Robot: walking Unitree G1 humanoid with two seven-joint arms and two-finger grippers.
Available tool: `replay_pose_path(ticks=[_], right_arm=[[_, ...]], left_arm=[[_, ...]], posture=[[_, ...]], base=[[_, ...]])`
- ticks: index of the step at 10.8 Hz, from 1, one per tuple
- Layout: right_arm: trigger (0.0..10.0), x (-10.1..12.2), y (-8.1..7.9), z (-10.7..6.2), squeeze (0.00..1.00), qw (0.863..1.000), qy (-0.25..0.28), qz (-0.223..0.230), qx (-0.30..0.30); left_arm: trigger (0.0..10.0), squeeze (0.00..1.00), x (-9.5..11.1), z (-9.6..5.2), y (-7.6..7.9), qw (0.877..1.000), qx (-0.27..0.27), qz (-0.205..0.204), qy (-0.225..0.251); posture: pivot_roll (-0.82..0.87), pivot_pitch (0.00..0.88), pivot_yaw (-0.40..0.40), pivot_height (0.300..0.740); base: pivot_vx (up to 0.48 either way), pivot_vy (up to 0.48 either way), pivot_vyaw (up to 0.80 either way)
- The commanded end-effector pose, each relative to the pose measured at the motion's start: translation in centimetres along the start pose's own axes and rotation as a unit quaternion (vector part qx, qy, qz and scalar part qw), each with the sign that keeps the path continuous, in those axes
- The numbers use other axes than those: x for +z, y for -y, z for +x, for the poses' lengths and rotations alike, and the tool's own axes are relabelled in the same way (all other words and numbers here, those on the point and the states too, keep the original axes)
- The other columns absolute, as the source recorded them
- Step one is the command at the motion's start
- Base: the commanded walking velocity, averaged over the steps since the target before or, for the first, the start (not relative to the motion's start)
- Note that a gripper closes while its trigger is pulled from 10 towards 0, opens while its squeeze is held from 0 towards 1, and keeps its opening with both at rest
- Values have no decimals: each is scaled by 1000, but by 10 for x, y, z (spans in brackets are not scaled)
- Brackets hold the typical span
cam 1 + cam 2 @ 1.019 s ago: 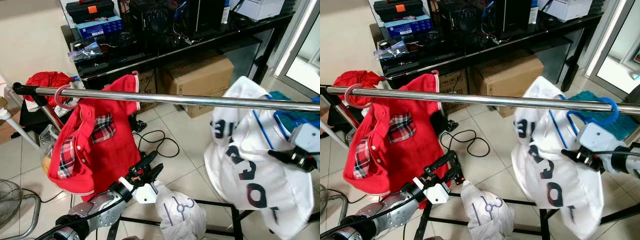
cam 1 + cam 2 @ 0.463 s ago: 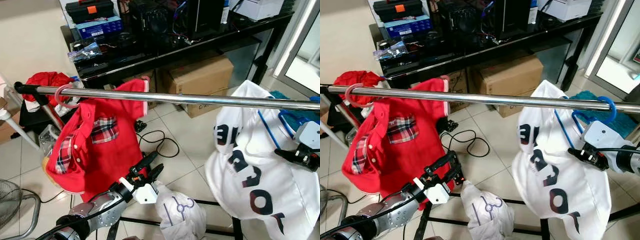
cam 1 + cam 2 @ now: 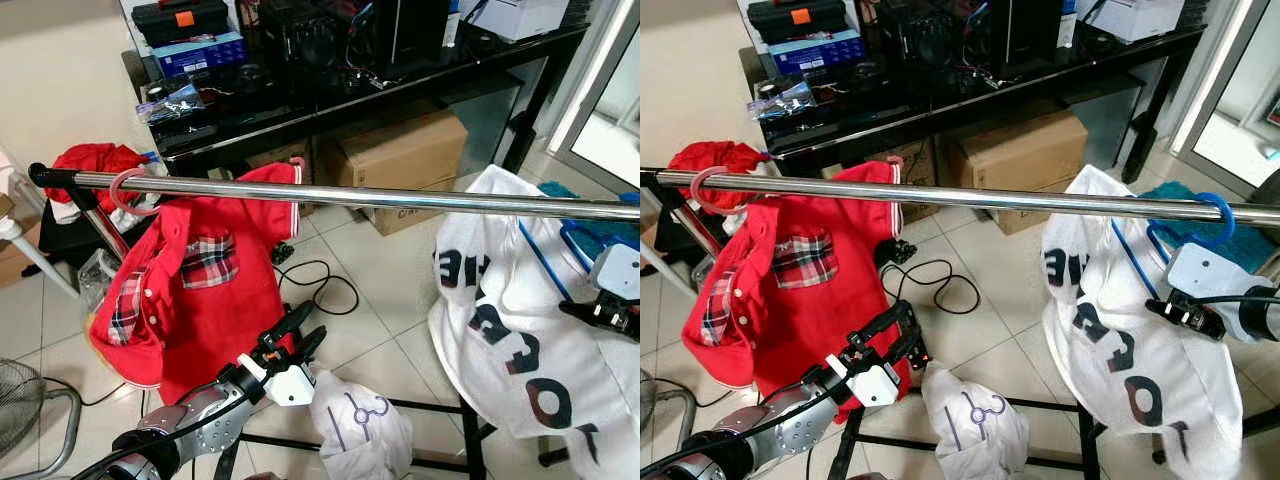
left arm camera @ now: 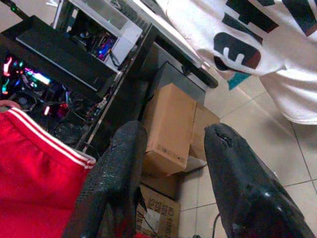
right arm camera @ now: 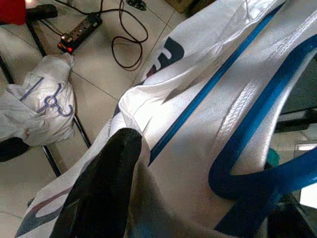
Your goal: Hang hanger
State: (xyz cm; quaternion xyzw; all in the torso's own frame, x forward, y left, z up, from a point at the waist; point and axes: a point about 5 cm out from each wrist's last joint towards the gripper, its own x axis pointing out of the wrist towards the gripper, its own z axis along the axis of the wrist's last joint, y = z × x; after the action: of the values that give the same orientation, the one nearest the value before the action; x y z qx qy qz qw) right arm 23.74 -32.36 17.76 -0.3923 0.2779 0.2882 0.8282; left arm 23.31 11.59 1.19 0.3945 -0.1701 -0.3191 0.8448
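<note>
1. Eye views: our right gripper (image 3: 1168, 310), at the right edge, is clamped on the blue hanger (image 3: 1200, 235), whose hook lies over the steel rail (image 3: 970, 198); the white shirt (image 3: 1120, 350) droops beneath.
2. Left wrist view: our left gripper (image 4: 173, 163) shows fingers parted, holding nothing.
3. Right wrist view: the hanger curves at the frame's right.

blue hanger (image 3: 1193, 232) hooked on rail (image 3: 970, 198)
</note>
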Motion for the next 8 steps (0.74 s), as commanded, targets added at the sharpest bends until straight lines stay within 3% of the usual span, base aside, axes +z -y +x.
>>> replay_pose_path(ticks=[1,5,8], right_arm=[[0,4,2,0,0,1000,4,-2,6],[0,27,9,-1,0,995,89,33,-17],[0,33,26,-12,0,987,127,85,-54]], left_arm=[[10000,0,-3,-1,0,1000,-5,2,-9],[10000,0,-2,-1,1,1000,-1,-5,-11],[10000,0,-2,-1,1,1000,4,-11,-16]], posture=[[-108,36,62,740],[-109,39,58,740],[-112,39,56,740]], base=[[0,0,0],[0,0,0],[0,0,0]])
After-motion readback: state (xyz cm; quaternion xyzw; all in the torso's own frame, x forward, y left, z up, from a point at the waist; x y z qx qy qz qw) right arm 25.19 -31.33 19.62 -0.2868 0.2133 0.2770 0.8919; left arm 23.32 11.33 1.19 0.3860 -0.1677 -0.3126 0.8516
